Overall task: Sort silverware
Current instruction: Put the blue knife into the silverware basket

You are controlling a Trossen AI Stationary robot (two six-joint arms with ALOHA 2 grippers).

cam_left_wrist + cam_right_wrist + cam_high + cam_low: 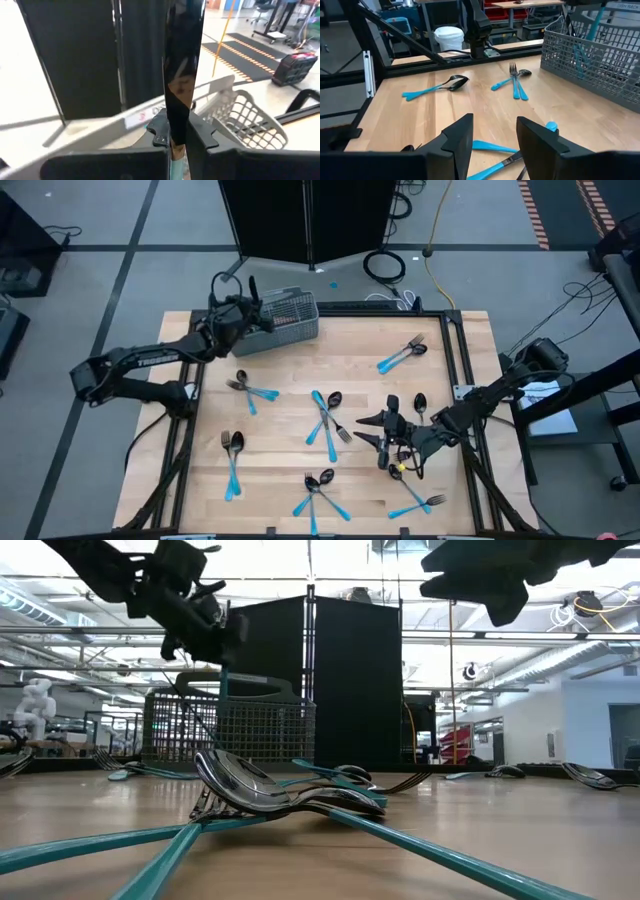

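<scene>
At the table's [300, 355] near edge I had a crossed pile of silverware [318, 492], with a fork and spoon pair [233, 460] to its left and another pair [418, 504] at near right. My right gripper [385, 442] hovered well above the near-right boards, fingers [459, 141] spread and holding nothing, blue handles lying below them. Mid-table lay a cluster [327, 420], and left of it a group of three. Farther right sat one more pair [402, 356]. At the far left, my left gripper [240, 310] hung over the basket [285, 320], pinching a piece [182, 70] upright, dark head up, handle pointing down toward the basket.
</scene>
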